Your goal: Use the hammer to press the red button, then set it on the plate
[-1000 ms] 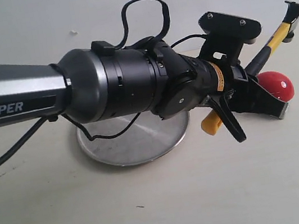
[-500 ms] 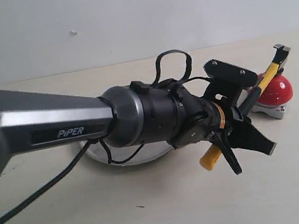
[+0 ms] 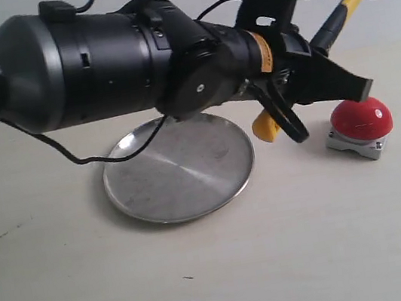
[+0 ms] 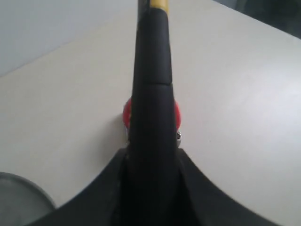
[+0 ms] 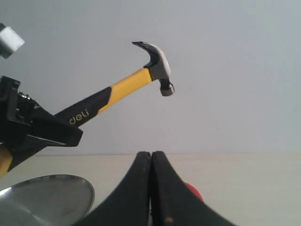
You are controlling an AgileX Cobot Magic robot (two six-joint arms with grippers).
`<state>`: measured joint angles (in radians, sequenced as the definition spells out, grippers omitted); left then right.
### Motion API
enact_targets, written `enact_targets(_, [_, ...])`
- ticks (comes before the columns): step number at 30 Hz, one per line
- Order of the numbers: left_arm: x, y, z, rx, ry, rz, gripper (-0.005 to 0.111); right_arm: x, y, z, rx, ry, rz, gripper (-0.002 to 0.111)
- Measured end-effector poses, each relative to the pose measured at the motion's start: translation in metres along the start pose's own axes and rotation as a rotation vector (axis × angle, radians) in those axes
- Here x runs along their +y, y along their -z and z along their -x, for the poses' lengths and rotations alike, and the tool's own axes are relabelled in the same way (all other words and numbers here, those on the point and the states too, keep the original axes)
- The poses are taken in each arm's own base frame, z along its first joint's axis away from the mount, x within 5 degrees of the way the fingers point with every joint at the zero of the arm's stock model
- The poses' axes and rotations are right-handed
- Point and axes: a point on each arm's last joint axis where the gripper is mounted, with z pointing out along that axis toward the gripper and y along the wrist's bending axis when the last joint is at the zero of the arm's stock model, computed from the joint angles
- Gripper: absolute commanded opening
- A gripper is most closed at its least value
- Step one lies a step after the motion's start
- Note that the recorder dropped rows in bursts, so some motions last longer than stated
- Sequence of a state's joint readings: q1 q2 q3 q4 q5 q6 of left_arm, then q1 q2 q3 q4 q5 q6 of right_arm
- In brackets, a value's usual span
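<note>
Left pincer [image 3: 329, 111] was clenched on the black grip of the small claw hammer [image 3: 351, 0] with the dark metal head and yellow-and-black handle. It held the tool in the air, tilted, with the head high and the yellow end low, just beside the plate's rim as the exterior view showed it. That view cut the head off at the frame's top edge. The right wrist view gave the whole hammer [image 5: 127, 84], with its curved claw and the yellow lettering on the handle, raised against the pale wall [image 5: 225, 70].

The left wrist view showed only the hammer's handle [image 4: 151, 94] from behind. It crossed over the large glossy red dome button [image 4: 126, 113] and hid the button's middle. In the exterior view the red button [image 3: 361, 119] sat on its squarish grey base on the pale table [image 3: 279, 260], well below the hammer's head and apart from it.

Right pincer [image 5: 151, 157] appeared only in its own wrist view, its fingers pressed together with nothing between them.

The round shallow silver metal plate [image 3: 177, 171] lay on the table near the button, its scuffed surface bare.
</note>
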<state>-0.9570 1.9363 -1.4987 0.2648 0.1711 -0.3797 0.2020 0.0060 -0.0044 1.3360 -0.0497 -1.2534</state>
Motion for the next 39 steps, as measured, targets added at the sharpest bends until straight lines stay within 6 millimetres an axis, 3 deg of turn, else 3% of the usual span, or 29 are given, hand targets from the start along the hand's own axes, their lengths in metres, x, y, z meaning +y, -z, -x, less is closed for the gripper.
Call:
enact_targets(3, [0.02, 0.002, -0.014, -0.024, 0.067, 0.011, 0.0, 0.0, 0.0, 0.0, -0.001, 0.0, -0.002, 0.0])
enact_targets(7, [0.051, 0.004, -0.055, -0.003, 0.199, 0.04, 0.0, 0.0, 0.0, 0.0, -0.001, 0.0, -0.003, 0.0])
enact_targets(11, [0.078, 0.02, -0.087, -0.019, 0.318, 0.046, 0.0, 0.0, 0.0, 0.0, -0.001, 0.0, -0.003, 0.0])
enact_targets(20, [0.128, 0.071, -0.112, -0.254, 0.509, -0.229, 0.0, 0.0, 0.0, 0.0, -0.001, 0.0, -0.003, 0.0])
enact_targets(25, [0.152, 0.089, -0.134, -0.269, 0.613, -0.21, 0.0, 0.0, 0.0, 0.0, -0.001, 0.0, -0.003, 0.0])
enact_targets(31, [0.162, 0.089, -0.143, -0.299, 0.765, -0.171, 0.0, 0.0, 0.0, 0.0, -0.001, 0.0, -0.003, 0.0])
enact_targets(39, [0.161, 0.068, -0.159, -0.325, 0.926, -0.133, 0.0, 0.0, 0.0, 0.0, -0.001, 0.0, -0.003, 0.0])
